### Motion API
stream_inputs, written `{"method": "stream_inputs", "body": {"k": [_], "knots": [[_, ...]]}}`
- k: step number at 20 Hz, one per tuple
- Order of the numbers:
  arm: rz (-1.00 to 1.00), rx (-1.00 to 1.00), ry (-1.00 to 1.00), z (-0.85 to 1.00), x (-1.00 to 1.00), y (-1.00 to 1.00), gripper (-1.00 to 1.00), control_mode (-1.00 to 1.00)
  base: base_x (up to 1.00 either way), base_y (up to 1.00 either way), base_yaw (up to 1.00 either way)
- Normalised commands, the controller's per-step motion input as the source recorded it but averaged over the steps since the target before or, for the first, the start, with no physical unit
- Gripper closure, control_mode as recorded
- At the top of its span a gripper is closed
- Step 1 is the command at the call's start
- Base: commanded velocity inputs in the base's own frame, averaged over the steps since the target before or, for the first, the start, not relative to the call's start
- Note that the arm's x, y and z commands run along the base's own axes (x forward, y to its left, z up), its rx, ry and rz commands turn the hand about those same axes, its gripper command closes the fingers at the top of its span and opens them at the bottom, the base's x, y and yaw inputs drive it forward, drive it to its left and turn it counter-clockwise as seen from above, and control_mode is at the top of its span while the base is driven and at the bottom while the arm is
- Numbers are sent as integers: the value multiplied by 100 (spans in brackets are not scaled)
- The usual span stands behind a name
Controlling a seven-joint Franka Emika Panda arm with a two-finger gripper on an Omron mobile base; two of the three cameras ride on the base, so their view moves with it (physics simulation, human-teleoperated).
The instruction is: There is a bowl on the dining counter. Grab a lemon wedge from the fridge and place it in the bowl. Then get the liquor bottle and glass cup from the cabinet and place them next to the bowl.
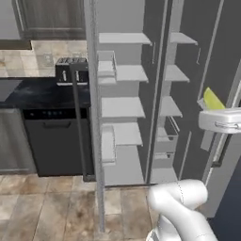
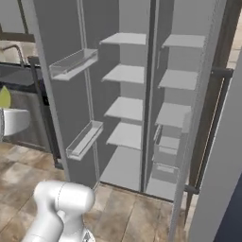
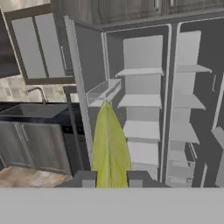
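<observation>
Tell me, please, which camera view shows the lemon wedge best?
The hand view: the lemon wedge stands tall between the gripper fingertips. The left base view catches a small tip; the right base view just a sliver at its edge.

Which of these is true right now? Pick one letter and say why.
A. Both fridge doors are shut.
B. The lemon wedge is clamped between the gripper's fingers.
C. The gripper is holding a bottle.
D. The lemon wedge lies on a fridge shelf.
B: in the hand view the yellow-green lemon wedge stands between the two tips of the gripper, out in front of the open fridge, whose white shelves are bare.
</observation>
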Motion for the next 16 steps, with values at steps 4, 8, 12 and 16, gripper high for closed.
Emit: {"method": "stream_inputs", "body": {"k": [4, 8, 12, 16], "knots": [[0, 0, 0, 0, 0, 0, 100, 100, -83, 40, 49], [0, 0, 0, 0, 0, 0, 100, 100, -59, 61, 60], [0, 0, 0, 0, 0, 0, 100, 100, -35, 73, 71], [0, 0, 0, 0, 0, 0, 100, 100, -34, 74, 72]]}}
